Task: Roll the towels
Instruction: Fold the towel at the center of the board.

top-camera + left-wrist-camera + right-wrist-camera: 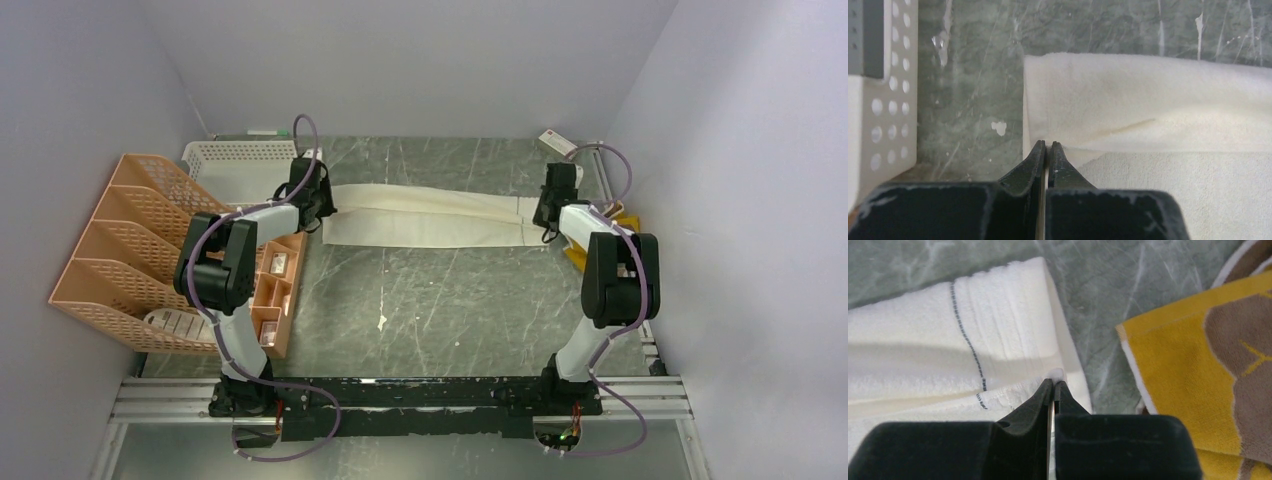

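Observation:
The off-white towel [430, 215] lies stretched across the far part of the table, folded lengthwise, with a dark stitched band [968, 335] near its right end. My left gripper [322, 210] is shut on the towel's left edge [1148, 95], with a thin layer of cloth pinched between the jaws. My right gripper [545, 215] is shut on the towel's right end [998, 315], cloth showing at its tips. The mustard-yellow towel [1198, 360] with brown markings lies flat just right of the right gripper, mostly hidden behind the right arm in the top view [618, 215].
A white perforated basket [235, 165] stands at the back left, also in the left wrist view [883, 100]. Orange file racks [130, 250] and an orange organiser [275, 295] fill the left side. A small white-and-red box [557, 143] lies at the back right.

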Robot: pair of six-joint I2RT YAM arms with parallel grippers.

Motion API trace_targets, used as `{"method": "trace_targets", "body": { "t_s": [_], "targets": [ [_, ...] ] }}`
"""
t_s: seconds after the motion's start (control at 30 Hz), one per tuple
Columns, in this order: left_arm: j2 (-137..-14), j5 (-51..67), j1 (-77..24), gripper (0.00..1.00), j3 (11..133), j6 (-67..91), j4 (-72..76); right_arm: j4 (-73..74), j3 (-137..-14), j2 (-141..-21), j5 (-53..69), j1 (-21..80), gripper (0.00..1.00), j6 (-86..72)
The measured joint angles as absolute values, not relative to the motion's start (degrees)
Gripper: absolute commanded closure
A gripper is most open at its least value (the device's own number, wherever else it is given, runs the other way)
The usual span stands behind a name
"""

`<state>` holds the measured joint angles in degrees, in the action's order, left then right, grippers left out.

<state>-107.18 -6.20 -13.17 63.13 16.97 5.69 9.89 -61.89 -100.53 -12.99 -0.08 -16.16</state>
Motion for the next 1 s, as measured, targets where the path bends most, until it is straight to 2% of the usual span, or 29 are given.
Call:
{"method": "trace_targets", "body": {
  "t_s": [0.27, 1.0],
  "targets": [
    [-105.9, -4.7, -10.8, 0.93, 59.1, 22.5, 4.8, 9.4, -59.2, -100.5, -9.8, -5.4, 1.0, -20.5],
    [-101.4, 1.8, -8.4, 0.93, 53.4, 24.4, 4.7, 8.0, -52.9, -93.7, -9.5, -6.0, 1.0, -24.1]
  ]
}}
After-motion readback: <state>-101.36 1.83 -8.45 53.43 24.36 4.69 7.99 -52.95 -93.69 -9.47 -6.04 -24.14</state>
